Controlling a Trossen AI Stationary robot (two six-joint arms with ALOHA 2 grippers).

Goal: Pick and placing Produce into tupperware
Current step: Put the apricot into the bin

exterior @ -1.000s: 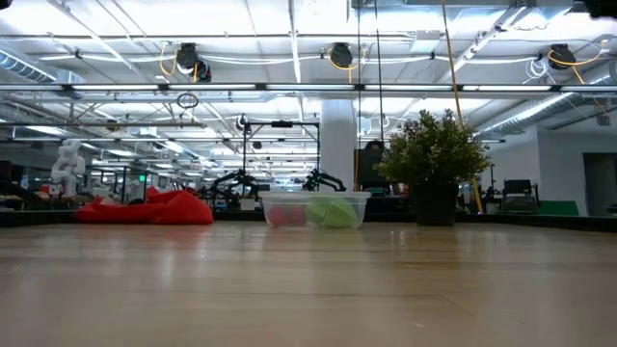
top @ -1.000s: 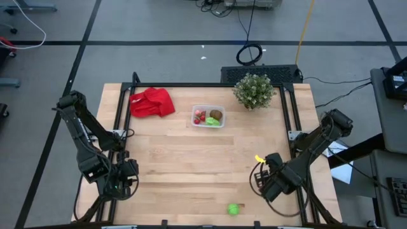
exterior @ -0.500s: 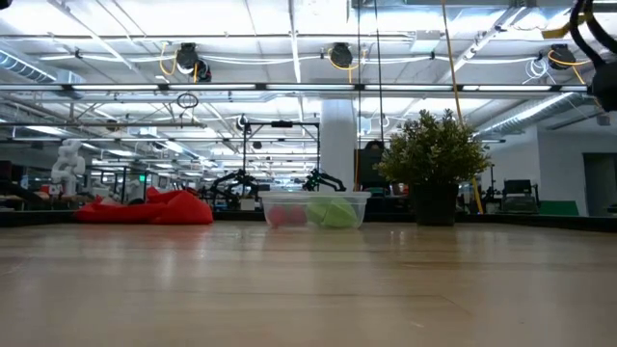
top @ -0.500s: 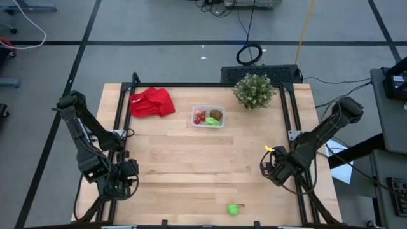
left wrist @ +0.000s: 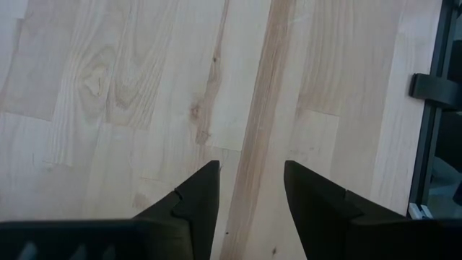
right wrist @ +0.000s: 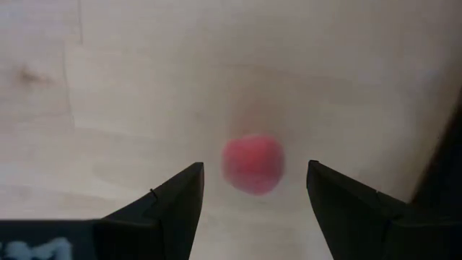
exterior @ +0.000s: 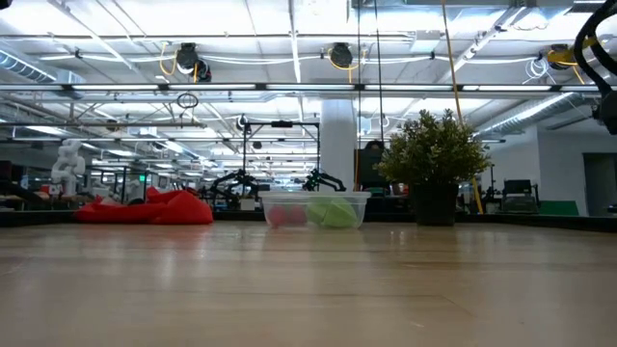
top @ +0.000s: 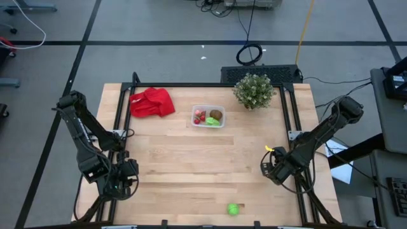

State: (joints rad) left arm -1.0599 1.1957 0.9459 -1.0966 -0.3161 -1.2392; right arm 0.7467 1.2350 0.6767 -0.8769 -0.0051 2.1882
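So my right gripper (right wrist: 253,189) is parked over the right-hand edge of the table (top: 191,165), fingers spread wide with nothing in them. Straight below, in the gap between the two fingers, there's a small red strawberry-ish piece (right wrist: 252,164) lying on the wood. It's blurry in the wrist view, so I can't say much more than round and red, and the fingers aren't touching it. From the high view the arm covers it completely.

My left gripper (left wrist: 249,189) sits over the near left corner, fingers partly apart, just bare boards between them.

The tupperware (top: 208,117) is at the back middle of the table, between the red cloth (top: 152,102) and the potted plant (top: 254,90), well apart from both grippers.

Count as far as I can make out: in the tub, two little red pieces (top: 200,116), one green piece (top: 212,121) and one brown oval (top: 216,115). One more green piece (top: 233,208) is loose near the front edge, some way from the right gripper. So that's two pieces not in the tub.
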